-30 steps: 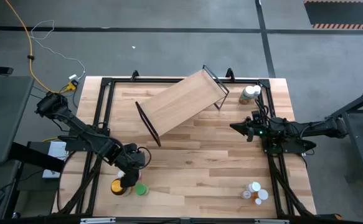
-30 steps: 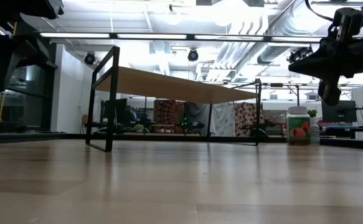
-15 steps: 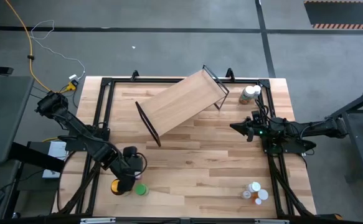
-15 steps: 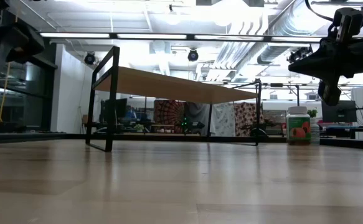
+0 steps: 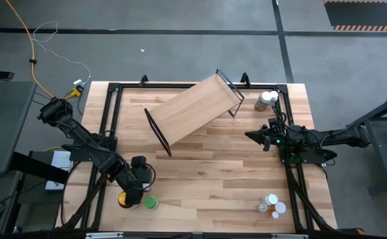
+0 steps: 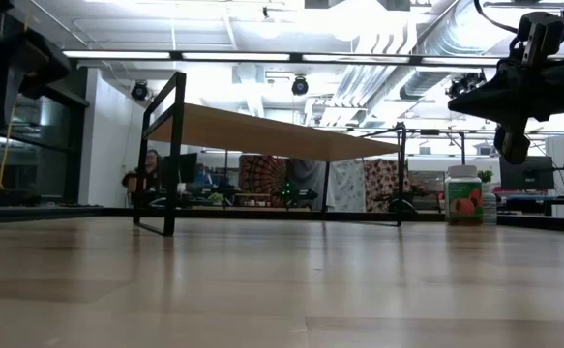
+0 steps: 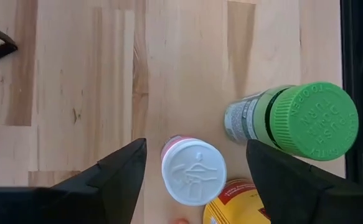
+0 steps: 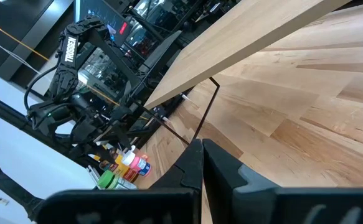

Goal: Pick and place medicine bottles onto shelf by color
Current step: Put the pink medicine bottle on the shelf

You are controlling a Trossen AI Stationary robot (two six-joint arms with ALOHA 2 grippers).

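A butcher-block desk (image 5: 233, 172) filled the overhead picture. On it, toward twelve o'clock, lay the long light-wood shelf (image 5: 196, 109) with black wire ends, set at a slant and carrying no bottles. The right arm waited at about three o'clock, its right gripper (image 5: 251, 136) pressed together and empty, raised clear of the wood. At about one o'clock, by the desk's far corner, stood a bottle with a peach label (image 5: 265, 101); a cluster of small white bottles (image 5: 273, 206) sat at five o'clock. The left gripper (image 7: 197, 163) hung at seven o'clock, fingers spread, straddling a white-capped pink bottle (image 7: 192, 171) without visibly touching it. Just beside that stood a green-capped bottle (image 7: 293, 121) and a yellow-lidded jar (image 7: 236, 204). Over the last second the left gripper had barely moved, staying near the jar, and its fingers had widened. That suggested a grasp being lined up, with no bottle yet sorted.
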